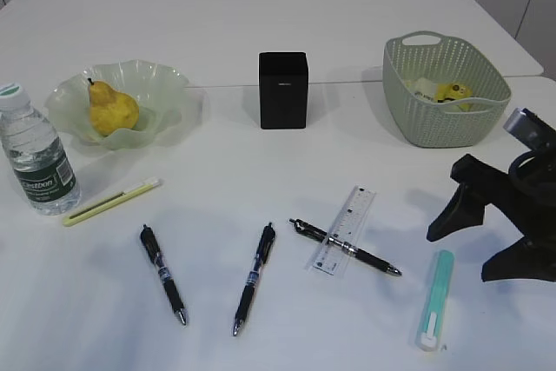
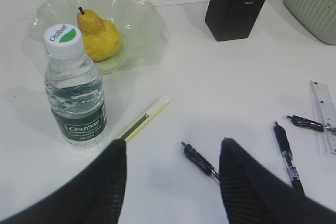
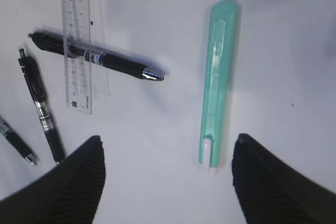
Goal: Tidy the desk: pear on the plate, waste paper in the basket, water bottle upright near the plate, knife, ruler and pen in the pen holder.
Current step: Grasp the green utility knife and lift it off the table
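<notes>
The right gripper (image 3: 167, 179) hangs with jaws spread wide and empty; the mint-green knife (image 3: 218, 80) lies on the desk (image 1: 261, 171) just ahead between them, untouched. The left gripper (image 2: 173, 182) is moderately open, holding nothing; a black pen (image 2: 199, 161) lies between its fingers, the upright water bottle (image 2: 76, 90) ahead-left, beside the pear (image 2: 100, 35) on the plate (image 2: 142, 14).

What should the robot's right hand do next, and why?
Probably lower the right gripper onto the mint-green knife and close. Its fingers are open and empty, and the knife lies flat on the desk between them, away from the pen holder. The pear is already on the plate.
</notes>
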